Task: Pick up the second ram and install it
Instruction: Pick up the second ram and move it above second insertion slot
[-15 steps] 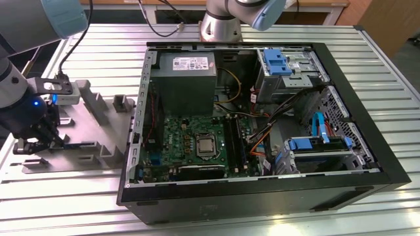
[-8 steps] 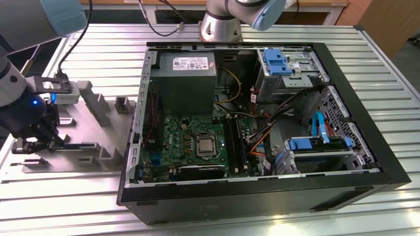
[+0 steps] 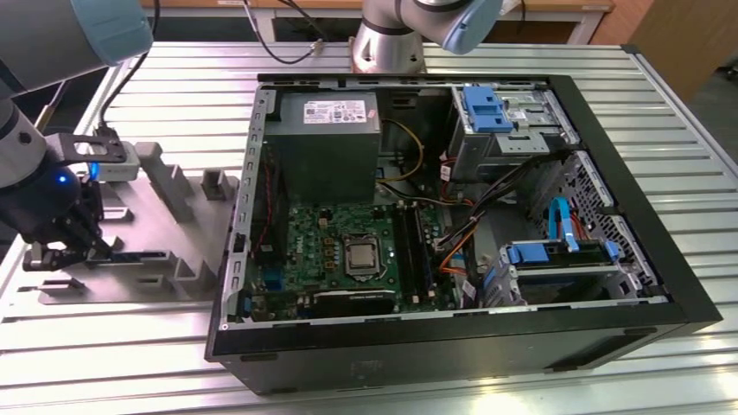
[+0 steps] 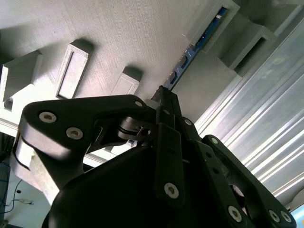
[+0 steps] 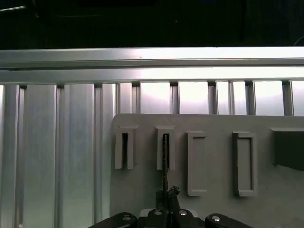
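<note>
My jaws are pinched on the second ram (image 4: 205, 34), which stands on edge in a slot of the gray holder (image 3: 185, 268) on the bench (image 3: 116, 346), beside the open computer case (image 3: 461, 346) holding the green motherboard (image 3: 317, 229).

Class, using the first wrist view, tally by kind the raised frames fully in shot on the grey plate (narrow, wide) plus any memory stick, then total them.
Narrow frames: 2
Wide frames: 2
The second ram (memory stick): 1, held by the tool in a narrow frame
Total: 5
</note>
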{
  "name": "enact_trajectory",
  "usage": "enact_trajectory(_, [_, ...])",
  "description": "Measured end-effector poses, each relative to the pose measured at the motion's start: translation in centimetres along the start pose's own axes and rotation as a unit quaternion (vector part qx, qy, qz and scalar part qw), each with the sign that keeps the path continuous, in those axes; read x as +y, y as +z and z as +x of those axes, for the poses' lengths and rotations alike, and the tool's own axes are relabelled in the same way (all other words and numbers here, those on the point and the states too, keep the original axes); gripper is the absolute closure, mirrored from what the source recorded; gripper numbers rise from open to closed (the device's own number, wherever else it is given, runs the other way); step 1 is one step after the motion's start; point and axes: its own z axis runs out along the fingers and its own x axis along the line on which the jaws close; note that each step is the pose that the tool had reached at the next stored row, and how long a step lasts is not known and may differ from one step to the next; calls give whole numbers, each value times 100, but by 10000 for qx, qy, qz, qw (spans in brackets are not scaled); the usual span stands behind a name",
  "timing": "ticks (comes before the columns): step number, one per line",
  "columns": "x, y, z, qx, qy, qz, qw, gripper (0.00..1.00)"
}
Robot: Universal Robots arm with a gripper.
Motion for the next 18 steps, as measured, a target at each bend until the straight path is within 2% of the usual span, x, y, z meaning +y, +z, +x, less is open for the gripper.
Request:
enact_trajectory(10, [0,-7,0,0,-1,0,10000,88])
enact_trajectory(13, [3,-87,-2,0,-2,1,10000,88])
enact_trajectory(18, [11,-275,-6,0,-1,0,10000,88])
